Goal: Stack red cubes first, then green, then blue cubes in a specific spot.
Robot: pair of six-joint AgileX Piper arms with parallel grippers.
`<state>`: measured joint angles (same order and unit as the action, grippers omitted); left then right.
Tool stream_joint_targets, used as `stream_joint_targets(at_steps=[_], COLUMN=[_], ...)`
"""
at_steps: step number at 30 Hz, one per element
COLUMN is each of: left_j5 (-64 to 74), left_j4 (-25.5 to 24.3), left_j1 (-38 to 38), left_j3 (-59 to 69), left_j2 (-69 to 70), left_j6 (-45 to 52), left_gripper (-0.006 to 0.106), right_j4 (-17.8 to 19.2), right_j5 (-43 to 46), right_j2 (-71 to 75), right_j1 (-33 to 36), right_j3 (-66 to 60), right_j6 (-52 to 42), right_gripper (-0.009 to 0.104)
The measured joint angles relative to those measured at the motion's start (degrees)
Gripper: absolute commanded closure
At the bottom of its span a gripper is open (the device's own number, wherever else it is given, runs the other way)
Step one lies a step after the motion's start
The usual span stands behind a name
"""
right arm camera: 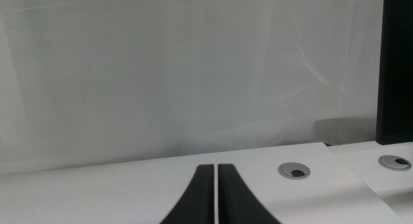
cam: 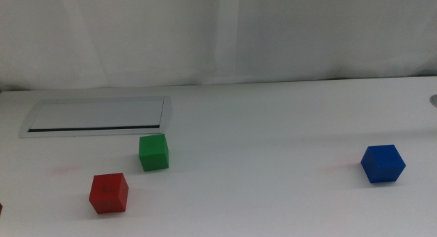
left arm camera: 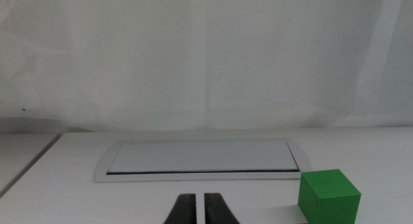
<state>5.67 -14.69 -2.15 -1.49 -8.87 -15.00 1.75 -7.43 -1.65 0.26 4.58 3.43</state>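
Red cube (cam: 108,193), green cube (cam: 153,152), blue cube (cam: 382,163): unstacked, apart. Left gripper (left arm camera: 198,209), right gripper (right arm camera: 215,195): jaws apparently together, empty. Risk: closed approach would shove a cube

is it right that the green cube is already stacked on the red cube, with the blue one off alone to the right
Not quite. In the middle view the green cube sits on the table beside the red cube, apart from it, not on top. The blue cube is indeed alone to the right.
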Motion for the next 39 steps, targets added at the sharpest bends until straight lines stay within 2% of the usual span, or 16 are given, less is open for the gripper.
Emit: stream_joint_targets(at_steps=[4, 5, 7, 9, 12, 14, 17, 22, 32, 36, 39], left_j5=[0.0, 0.0, 0.0, 0.0, 0.0, 0.0, -0.11, -0.72, -2.78, 3.69, 11.91], left_j4=[0.0, 0.0, 0.0, 0.0, 0.0, 0.12, 0.23, 0.23, 0.23, 1.23, 5.25], left_j1=[0.0, 0.0, 0.0, 0.0, 0.0, 0.0, 0.0, 0.0, 0.0, 0.0, 0.0], left_j3=[0.0, 0.0, 0.0, 0.0, 0.0, 0.0, 0.0, 0.0, -1.61, -8.28, -16.83], left_j2=[0.0, 0.0, 0.0, 0.0, 0.0, 0.0, 0.0, 0.0, -0.23, -2.95, -7.52], left_j6=[-0.34, -0.34, -0.34, -0.43, -0.46, -0.71, -2.58, -4.41, -8.29, -9.31, -7.07], left_gripper=[0.102, 0.094, 0.083, 0.067, 0.039, 0.025, 0.007, 0.008, 0.008, 0.008, 0.008], right_j4=[0.0, 0.0, -0.11, -0.89, -1.75, -3.14, -5.77, -8.64, -9.01, -9.01, -9.01], right_j5=[0.0, 0.0, 0.0, 0.0, 0.0, 0.11, 0.98, 1.42, 2.08, 2.21, 2.21], right_j2=[0.0, 0.0, 0.0, 0.0, 0.0, 0.0, 0.0, 0.0, 0.0, 0.0, 0.0], right_j1=[0.0, 0.0, 0.0, 0.0, 0.0, 0.0, 0.0, 0.0, 0.0, 0.0, 0.0], right_j3=[0.0, 0.0, 0.0, 0.0, 0.0, 0.0, 0.0, 0.0, 0.0, 0.0, 0.0], right_j6=[-0.21, -0.21, -0.21, -0.21, -0.21, -0.11, 0.0, 0.0, 0.0, 0.0, 0.0], right_gripper=[0.097, 0.09, 0.082, 0.068, 0.038, 0.018, -0.001, -0.002, -0.002, -0.002, -0.002])
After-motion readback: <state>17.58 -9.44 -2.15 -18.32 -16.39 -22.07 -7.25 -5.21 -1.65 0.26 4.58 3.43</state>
